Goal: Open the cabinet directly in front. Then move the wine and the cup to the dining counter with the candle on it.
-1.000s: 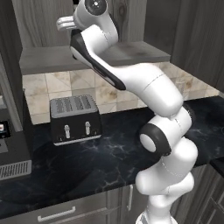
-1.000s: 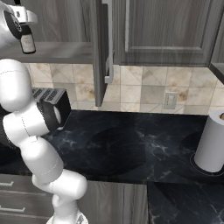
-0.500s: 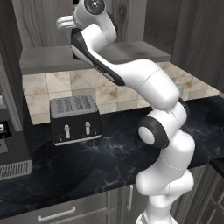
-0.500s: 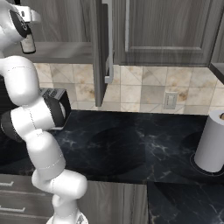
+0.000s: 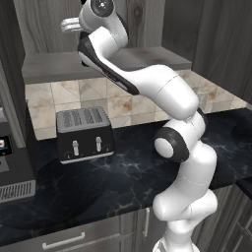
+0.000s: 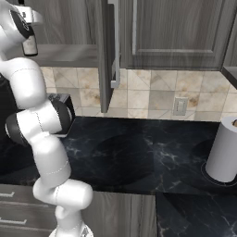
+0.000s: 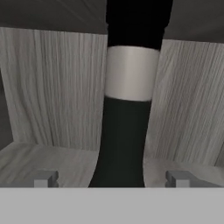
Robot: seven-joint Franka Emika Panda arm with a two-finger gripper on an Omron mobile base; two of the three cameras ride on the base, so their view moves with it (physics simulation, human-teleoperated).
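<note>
Hand view looks straight at the wine [image 7: 131, 109]: its dark body with the pale label band stands upright on the pale wood shelf [image 7: 52, 162] inside the cabinet [image 7: 48, 87], in front of the back wall. The two finger tips [image 7: 43, 178] of the pincer [image 7: 111, 179] stand wide apart, one on each side of the bottle's upper part, neither touching the glass; the bottle is between them, not gripped.

From the right base view, the wine [image 6: 30, 45] shows as a dark bottle just beside the white hand, up at the cabinet, whose door [image 6: 105, 55] hangs swung open with its silver bar handle [image 6: 115, 46] facing out. Below the cabinet lies the black marble bench [image 6: 139, 157]; a toaster [image 5: 84, 134] sits on it against the tiled wall, well below the bottle, and a white paper roll [image 6: 224, 150] stands far off along the same bench.
</note>
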